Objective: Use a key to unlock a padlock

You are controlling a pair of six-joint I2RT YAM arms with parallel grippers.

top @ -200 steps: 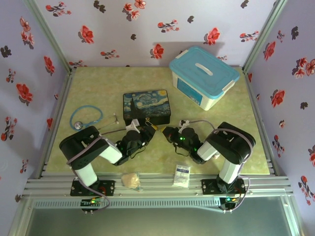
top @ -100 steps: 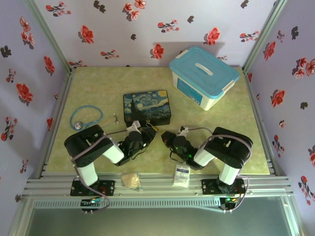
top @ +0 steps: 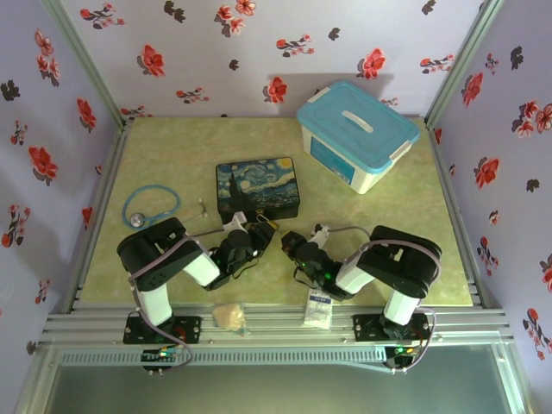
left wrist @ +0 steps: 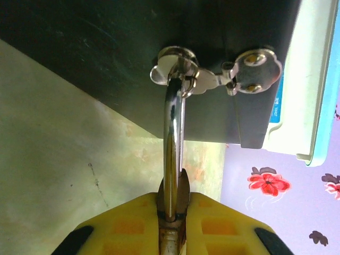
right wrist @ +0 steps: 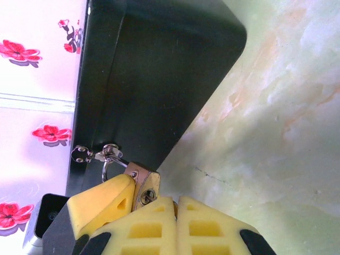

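The brass padlock hangs by its silver shackle from the clasp on the front of the dark painted tin. My left gripper is shut on the padlock, the shackle running straight out from between its yellow pads. Its finger presses the padlock's side in the right wrist view. My right gripper is shut just beside the padlock's keyhole. A thin dark sliver of the key shows between its pads; the rest is hidden. Both grippers meet in front of the tin.
A white bin with a blue lid stands at the back right. A blue stethoscope lies left of the tin. A white packet and a beige lump sit at the near edge.
My right gripper has turned a little beside the padlock held by my left gripper. The left arm has shifted only slightly.
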